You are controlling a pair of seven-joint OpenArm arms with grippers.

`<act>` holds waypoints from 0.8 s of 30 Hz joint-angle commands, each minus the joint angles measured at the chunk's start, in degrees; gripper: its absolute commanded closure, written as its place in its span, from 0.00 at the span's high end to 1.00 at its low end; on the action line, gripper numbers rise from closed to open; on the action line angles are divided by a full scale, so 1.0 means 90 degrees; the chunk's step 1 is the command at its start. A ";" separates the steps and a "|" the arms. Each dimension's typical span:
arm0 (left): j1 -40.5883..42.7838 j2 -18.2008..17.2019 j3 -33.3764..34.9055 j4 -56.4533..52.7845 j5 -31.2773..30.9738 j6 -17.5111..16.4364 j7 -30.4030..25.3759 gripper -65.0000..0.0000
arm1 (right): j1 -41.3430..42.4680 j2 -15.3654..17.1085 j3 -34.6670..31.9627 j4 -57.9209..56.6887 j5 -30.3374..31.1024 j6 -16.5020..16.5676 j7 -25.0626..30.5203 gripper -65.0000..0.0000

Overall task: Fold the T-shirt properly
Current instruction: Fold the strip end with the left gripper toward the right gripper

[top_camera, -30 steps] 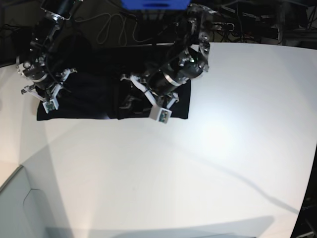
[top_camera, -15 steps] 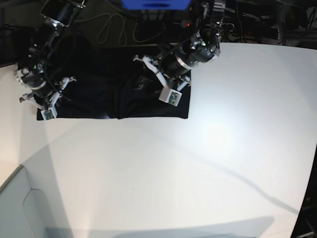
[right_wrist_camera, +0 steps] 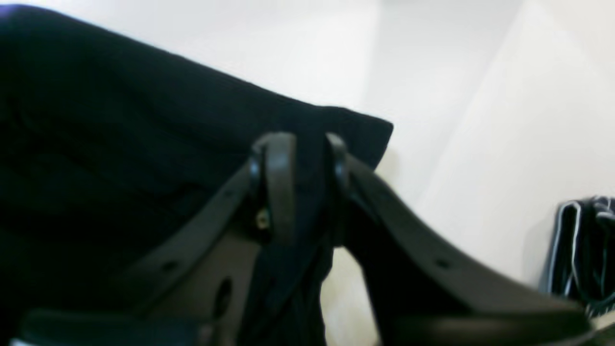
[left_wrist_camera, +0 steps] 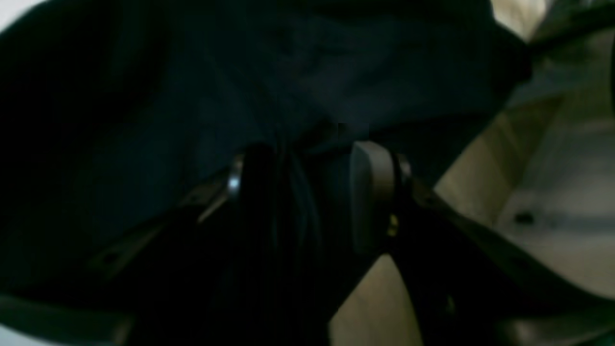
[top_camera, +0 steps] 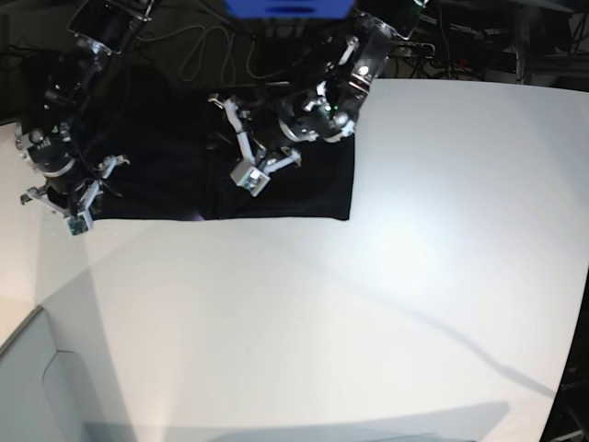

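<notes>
We saw the large black soft cotton T-shirt (top_camera: 285, 189) lying spread at the far edge of the white matte surface (top_camera: 386, 304), plain black side up, near hem running approx straight across the base view. Left end effector (left_wrist_camera: 307, 187) had its two fingers part open, moving above the black cloth without gripping it; in the base view that arm sat over the shirt's middle w/ the fabric there looking rumpled. Right end effector (right_wrist_camera: 300, 182) was nearly closed, holding nothing, well above the same shirt near a corner, w/ pale surface beyond it. In the base view the right arm was at the shirt's left end. Graphic side: couldn't tell, not visible.
</notes>
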 commanded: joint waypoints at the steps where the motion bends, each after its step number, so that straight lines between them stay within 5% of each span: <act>1: -0.0152 0.0084 0.0126 -0.0059 -0.0095 -0.0029 -0.0097 0.42 | 0.0073 0.0084 0.0022 0.0196 0.0032 0.0091 0.0108 0.25; 10: -0.0650 0.0133 0.0605 -0.0528 -0.0974 0.0010 -0.0106 0.42 | 0.0063 0.0065 0.0041 0.0372 0.0042 0.0091 0.0108 0.70; 17: -0.0699 -0.0619 0.0273 0.0517 -0.2175 0.0020 -0.0155 0.42 | 0.0151 0.0045 0.0842 0.0313 0.0061 0.0091 0.0098 0.74; 24: -0.0309 -0.1508 -0.1593 0.0937 -0.3279 0.0020 -0.0155 0.42 | 0.0161 0.0162 0.1379 -0.0556 0.0061 0.0091 0.0098 0.74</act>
